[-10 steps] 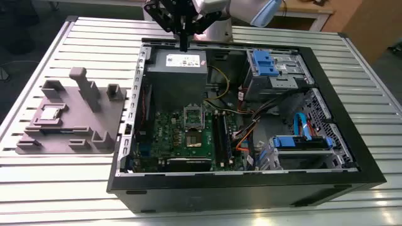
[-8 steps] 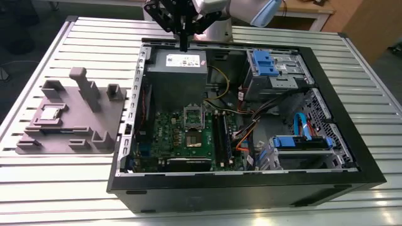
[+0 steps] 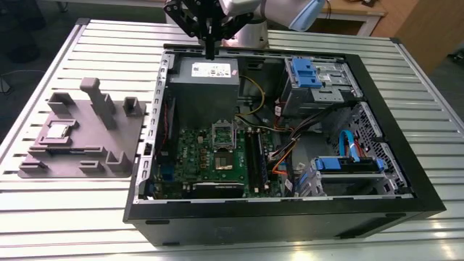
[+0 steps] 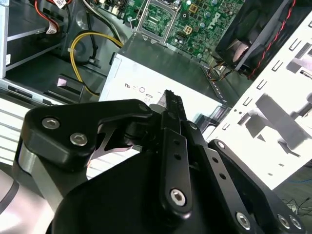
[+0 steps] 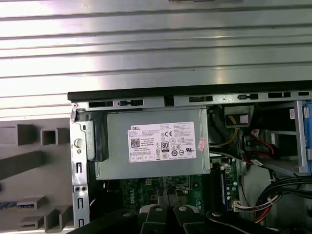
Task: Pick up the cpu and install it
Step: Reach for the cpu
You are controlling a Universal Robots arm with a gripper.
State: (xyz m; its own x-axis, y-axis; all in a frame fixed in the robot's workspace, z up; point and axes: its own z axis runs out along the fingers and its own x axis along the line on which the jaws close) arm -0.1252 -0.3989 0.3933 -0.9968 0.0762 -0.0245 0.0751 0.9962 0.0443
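The cpu [image 3: 58, 131], a small silvery square, lies on the grey fixture tray [image 3: 108, 157] at the exterior view's left, outside the computer case. My gripper [image 3: 210, 51] hangs at the back of the open case above the grey power supply [image 3: 206, 70], far from the cpu. Its black fingers [image 4: 173, 105] are pressed together with nothing between them. The green motherboard [image 3: 217, 160] lies inside the case, with its metal-framed socket [image 3: 223, 137] near the middle. In the second wrist view the socket [image 4: 158, 17] shows beyond the power supply [image 4: 161, 73].
The black case wall [image 3: 290, 209] rings the motherboard. Drive bays with blue latches [image 3: 312, 73] and loose cables [image 3: 290, 144] fill the exterior view's right half of the case. Tall grey posts [image 3: 98, 100] stand on the tray. The slatted metal table [image 3: 65, 217] lies all around.
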